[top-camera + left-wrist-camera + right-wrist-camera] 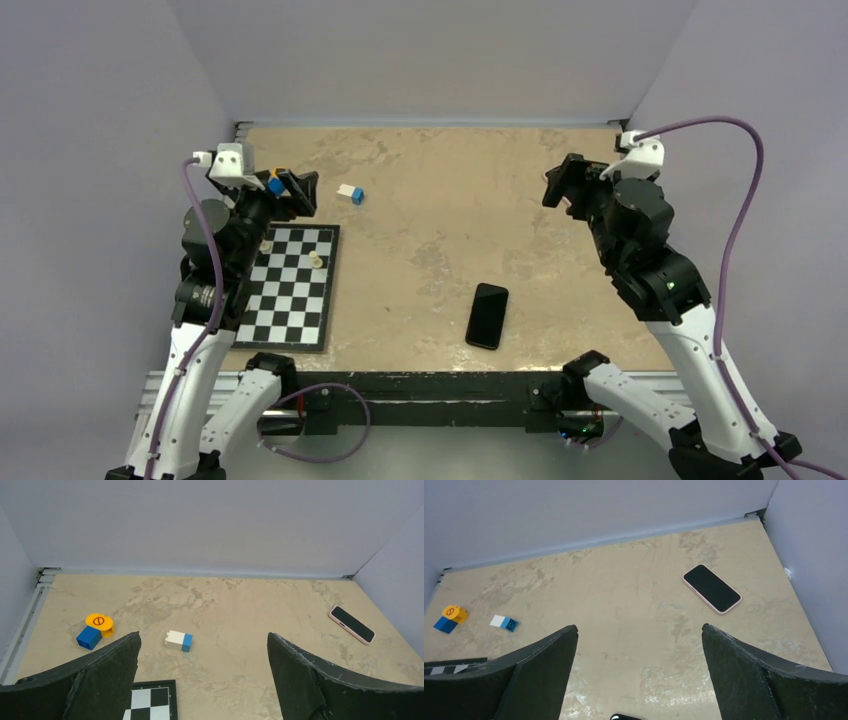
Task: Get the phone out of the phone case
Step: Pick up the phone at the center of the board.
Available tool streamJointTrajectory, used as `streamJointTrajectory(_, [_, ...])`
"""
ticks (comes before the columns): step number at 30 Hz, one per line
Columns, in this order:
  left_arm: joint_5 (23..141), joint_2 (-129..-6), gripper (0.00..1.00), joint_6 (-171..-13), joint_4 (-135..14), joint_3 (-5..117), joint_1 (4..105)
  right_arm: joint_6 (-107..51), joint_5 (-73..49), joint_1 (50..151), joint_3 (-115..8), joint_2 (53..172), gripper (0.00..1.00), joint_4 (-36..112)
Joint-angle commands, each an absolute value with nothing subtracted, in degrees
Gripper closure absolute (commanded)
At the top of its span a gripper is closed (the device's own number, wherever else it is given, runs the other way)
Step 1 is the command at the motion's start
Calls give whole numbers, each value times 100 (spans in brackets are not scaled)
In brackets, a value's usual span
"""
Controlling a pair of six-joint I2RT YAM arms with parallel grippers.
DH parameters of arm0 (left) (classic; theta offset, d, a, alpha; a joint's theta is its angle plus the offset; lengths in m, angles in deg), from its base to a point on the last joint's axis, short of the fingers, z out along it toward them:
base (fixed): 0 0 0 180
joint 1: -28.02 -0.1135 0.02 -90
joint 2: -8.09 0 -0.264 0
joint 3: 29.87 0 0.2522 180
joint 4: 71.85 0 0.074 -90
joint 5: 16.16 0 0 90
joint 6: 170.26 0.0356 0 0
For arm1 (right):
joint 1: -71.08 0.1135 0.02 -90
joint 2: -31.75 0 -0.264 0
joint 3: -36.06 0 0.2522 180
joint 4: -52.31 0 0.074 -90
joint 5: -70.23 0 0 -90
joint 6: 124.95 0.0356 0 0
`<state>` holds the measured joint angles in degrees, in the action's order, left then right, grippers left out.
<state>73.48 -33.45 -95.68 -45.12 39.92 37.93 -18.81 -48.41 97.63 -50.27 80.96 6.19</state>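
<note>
A phone in a pink case (pixel 712 588) lies screen up at the far right of the table, near the right wall. It also shows in the left wrist view (pixel 351 624). In the top view my right arm hides it. A second, all-black phone (pixel 487 315) lies near the front edge, and its tip shows in the right wrist view (pixel 626 717). My left gripper (pixel 300 190) (pixel 202 636) is open and empty, held high over the chessboard's far end. My right gripper (pixel 558 185) (pixel 639 627) is open and empty, held high at the right.
A chessboard (pixel 290 285) with two pale pieces (pixel 315 260) lies at the left. A white-and-blue block (pixel 350 193) (pixel 179 640) lies beyond it. A blue block with a yellow piece (pixel 95 630) lies further left. Walls close in three sides.
</note>
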Motion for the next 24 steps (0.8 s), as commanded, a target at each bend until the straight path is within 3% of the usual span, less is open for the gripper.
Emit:
streamJointTrajectory(1, [7634,-3389,0,-9563,-4653,4125,3830,-1800,-4674,9735,-4893,8281,1,699])
streamJointTrajectory(10, [7739,-3481,0,-9676,-4658,4138,3830,-912,-4246,9728,-4759,9501,1,-321])
streamJointTrajectory(16, [7835,-3569,0,-9761,-4658,4144,3837,-71,-3263,9731,-4237,10724,1,-568])
streamJointTrajectory(24, [8038,-3676,0,-9820,-4640,4189,3839,471,-1697,9809,-3331,12009,18,352])
